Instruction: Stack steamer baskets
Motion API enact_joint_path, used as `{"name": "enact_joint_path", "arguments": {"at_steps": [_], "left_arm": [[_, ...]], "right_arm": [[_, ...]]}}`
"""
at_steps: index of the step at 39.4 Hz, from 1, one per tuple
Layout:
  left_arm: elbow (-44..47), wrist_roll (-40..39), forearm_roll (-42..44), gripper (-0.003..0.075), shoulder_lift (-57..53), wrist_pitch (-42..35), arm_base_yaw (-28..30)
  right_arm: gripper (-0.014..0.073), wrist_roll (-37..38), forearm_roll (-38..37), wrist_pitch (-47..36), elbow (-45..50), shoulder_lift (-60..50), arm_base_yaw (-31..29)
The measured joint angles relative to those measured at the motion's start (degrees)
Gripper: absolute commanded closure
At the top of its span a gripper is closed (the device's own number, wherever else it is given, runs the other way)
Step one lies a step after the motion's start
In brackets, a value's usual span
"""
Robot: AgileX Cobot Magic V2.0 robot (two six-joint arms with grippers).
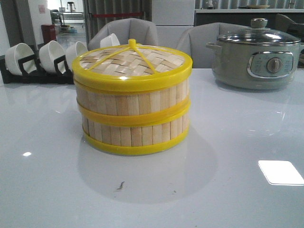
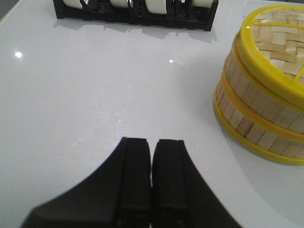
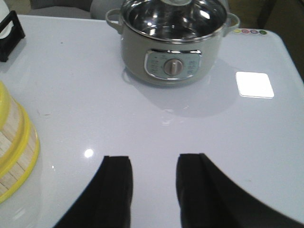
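Two baskets (image 1: 133,121) sit stacked w/ lid (image 1: 131,64) on top, center of front view, on the table (image 1: 47,180). Bowls (image 1: 47,56) in a black rack, upper left of frame; pot (image 1: 259,59) upper right. Left gripper (image 2: 151,156): jaws pressed together, holding nothing, stack at right edge of its frame, apart from it. Right gripper (image 3: 153,178): jaws partly apart, nothing between; stack at left edge, pot upper center.
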Motion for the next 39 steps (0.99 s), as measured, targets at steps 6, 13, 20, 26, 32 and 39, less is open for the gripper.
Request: {"name": "enact_joint_path", "arguments": {"at_steps": [6, 13, 20, 26, 32, 39], "left_arm": [[0.0, 0.0, 0.0, 0.0636, 0.0, 0.0, 0.0], [0.0, 0.0, 0.0, 0.0636, 0.0, 0.0, 0.0], [0.0, 0.0, 0.0, 0.0636, 0.0, 0.0, 0.0], [0.0, 0.0, 0.0, 0.0636, 0.0, 0.0, 0.0], [0.0, 0.0, 0.0, 0.0636, 0.0, 0.0, 0.0], [0.0, 0.0, 0.0, 0.0636, 0.0, 0.0, 0.0]], "right_arm": [[0.0251, 0.0, 0.7, -2.8, 10.0, -12.7, -4.8], [0.0251, 0.0, 1.2, -3.5, 17.4, -23.4, -6.1], [0.0251, 0.0, 1.7, -3.1, 23.3, -29.3, -6.1], [0.0251, 0.0, 2.4, -2.8, 27.9, -31.3, -6.1], [0.026, 0.0, 3.2, -2.7, 30.0, -31.3, -6.1], [0.0559, 0.0, 3.5, -3.4, 30.0, -31.4, -6.1]]}}
